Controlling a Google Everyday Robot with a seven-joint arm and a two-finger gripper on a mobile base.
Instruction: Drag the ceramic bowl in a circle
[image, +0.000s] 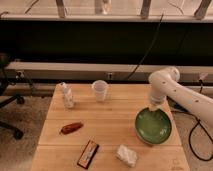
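The green ceramic bowl (153, 126) sits on the right side of the wooden table (110, 120), close to its right edge. My gripper (153, 108) comes down from the white arm and rests at the bowl's far rim. The arm reaches in from the right.
A small white cup (100, 90) stands at the back middle. A clear crumpled bottle (67, 95) is at the back left. A brown snack (71, 128), a dark bar packet (88, 153) and a white crumpled packet (127, 155) lie near the front. An office chair (6, 100) stands at the left.
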